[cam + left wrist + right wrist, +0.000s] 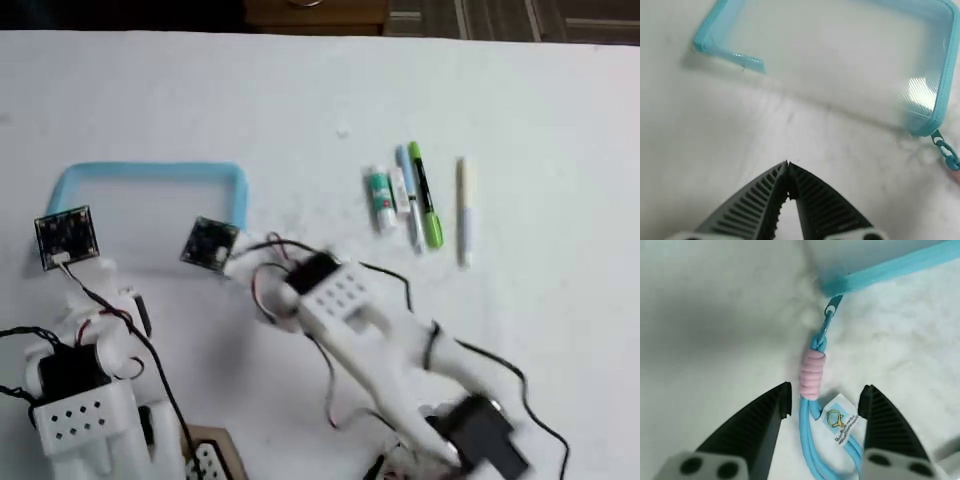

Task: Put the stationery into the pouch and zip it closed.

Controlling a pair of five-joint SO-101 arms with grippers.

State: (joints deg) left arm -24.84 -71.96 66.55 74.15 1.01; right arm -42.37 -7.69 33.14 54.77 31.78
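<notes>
A clear pouch (150, 205) with a light blue zipper edge lies flat at the left of the white table. Its corner (840, 287) carries a blue cord pull with a pink bead (812, 374) and a small white tag (841, 420). My right gripper (825, 397) is open just above the table, one finger on each side of the bead and cord. My left gripper (787, 167) is shut and holds nothing, a little short of the pouch's (840, 60) near edge. The stationery lies in a row at the right: a glue stick (380, 200), thin pens (408, 205), a green highlighter (426, 200) and a pale pen (465, 210).
The right arm (350, 300) stretches across the middle from the front right, between the pouch and the stationery. The left arm (80, 390) stands at the front left. A small board (210, 455) lies at the front edge. The table's far edge (320, 35) runs along the back.
</notes>
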